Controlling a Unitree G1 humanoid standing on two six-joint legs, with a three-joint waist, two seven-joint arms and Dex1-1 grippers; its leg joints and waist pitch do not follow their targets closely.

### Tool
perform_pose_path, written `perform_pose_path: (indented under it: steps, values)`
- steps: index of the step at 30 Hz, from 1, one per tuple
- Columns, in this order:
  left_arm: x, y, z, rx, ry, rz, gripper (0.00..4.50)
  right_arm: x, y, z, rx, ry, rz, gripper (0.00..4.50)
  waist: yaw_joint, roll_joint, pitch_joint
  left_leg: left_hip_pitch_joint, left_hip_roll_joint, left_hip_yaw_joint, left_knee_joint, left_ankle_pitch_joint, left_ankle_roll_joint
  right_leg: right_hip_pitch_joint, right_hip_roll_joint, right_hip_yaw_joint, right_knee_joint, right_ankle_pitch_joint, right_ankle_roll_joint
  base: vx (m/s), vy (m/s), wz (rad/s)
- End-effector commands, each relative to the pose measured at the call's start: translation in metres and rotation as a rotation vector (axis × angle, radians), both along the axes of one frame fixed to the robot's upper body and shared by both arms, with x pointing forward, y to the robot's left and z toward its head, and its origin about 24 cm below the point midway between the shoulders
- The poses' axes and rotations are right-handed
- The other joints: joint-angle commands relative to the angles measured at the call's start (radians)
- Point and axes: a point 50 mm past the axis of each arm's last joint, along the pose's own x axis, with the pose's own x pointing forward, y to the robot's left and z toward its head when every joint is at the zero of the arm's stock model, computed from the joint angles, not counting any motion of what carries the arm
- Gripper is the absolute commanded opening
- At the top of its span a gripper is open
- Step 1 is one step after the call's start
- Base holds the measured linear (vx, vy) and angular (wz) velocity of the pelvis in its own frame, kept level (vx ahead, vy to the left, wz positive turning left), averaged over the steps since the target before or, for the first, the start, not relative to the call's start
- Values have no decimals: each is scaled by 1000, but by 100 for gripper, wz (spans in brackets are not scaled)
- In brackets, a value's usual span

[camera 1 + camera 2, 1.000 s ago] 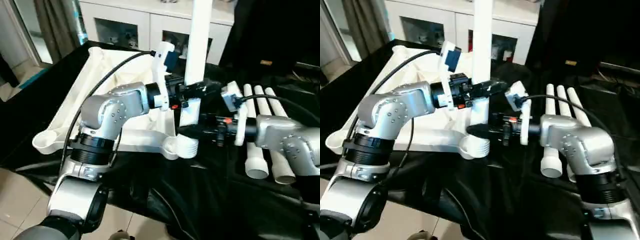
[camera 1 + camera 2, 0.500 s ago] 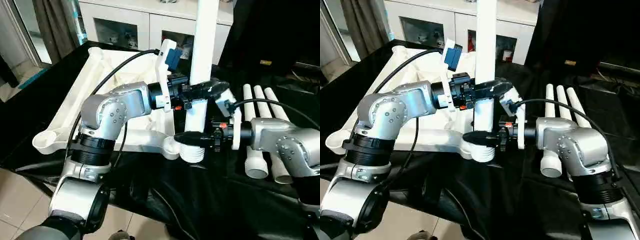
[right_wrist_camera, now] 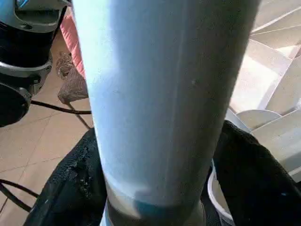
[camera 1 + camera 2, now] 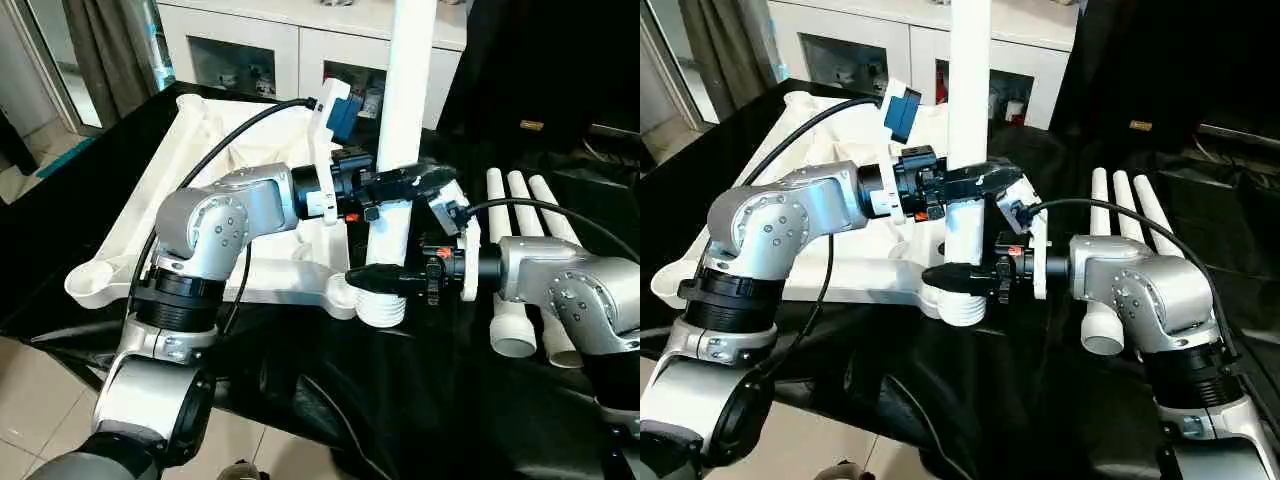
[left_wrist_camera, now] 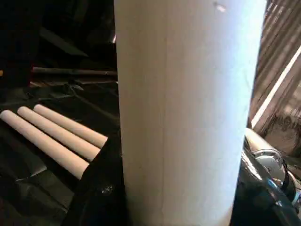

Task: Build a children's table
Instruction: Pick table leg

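Leg upright beside corner socket, gripped by both hands.

The white tapered tube leg [image 4: 405,90] stands upright, its ribbed lower end just right of the round corner socket [image 4: 380,300] at the near corner of the white plastic tabletop [image 4: 215,150], which lies underside up, ribs showing, on the black-draped surface [image 4: 420,400]. The left hand [image 4: 400,182] is closed around the leg from the left, higher up; the right hand [image 4: 385,279] is closed around it just above the ribbed end. The leg is smooth and matt, with a faint seam along its length. Three spare legs [image 4: 530,260] lie side by side to the right, well apart from the socket. A white cabinet [image 4: 300,40] with glass doors stands behind the surface.
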Motion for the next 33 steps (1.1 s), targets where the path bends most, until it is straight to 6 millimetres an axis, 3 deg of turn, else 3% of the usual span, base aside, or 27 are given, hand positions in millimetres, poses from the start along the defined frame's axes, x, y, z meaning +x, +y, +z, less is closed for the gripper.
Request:
perform_pose_path:
  steps: [1,12,13,16,23,29,30,33]
  values:
    - [-5,-2,-1,9,-4,-31,186,1,-3,4,12,-19,-10,315,3,-12,-82,2,59,-21,-62,12,59,72,-91,58,-65,-84,-213,0,0,0]
    - [-3,0,-1,6,3,-32,186,-1,-3,5,23,-7,3,315,4,-11,-82,3,59,-20,-61,10,57,73,-91,59,-64,-73,-221,0,0,0]
    - [-4,0,-1,4,3,-34,186,-1,-3,5,24,-5,3,287,4,-11,-82,2,59,-21,-61,12,57,73,-91,59,-63,-69,-222,0,0,0]
    - [-4,1,0,3,3,-36,186,-2,-2,4,29,2,4,277,4,-10,-82,2,59,-20,-61,10,58,74,-92,59,-64,-70,-223,0,0,0]
    - [-4,1,-1,7,2,-44,186,-1,-1,4,38,5,5,203,4,-9,-82,2,59,-21,-62,8,56,73,-91,58,-64,-73,-223,0,0,0]
    - [-4,1,-1,15,-14,-35,186,-2,0,3,49,7,4,193,4,-9,-83,2,58,-21,-61,13,54,74,-90,58,-62,-61,-223,0,0,0]
    - [-4,1,-1,17,-17,-32,242,-2,0,3,51,7,3,193,4,-6,-83,2,59,-21,-61,11,54,73,-91,58,-63,-62,-223,0,0,0]
    - [0,1,0,-27,5,0,269,-2,1,3,60,-5,-4,193,4,-4,-83,2,59,-22,-61,5,51,74,-91,58,-64,-58,-227,0,0,0]
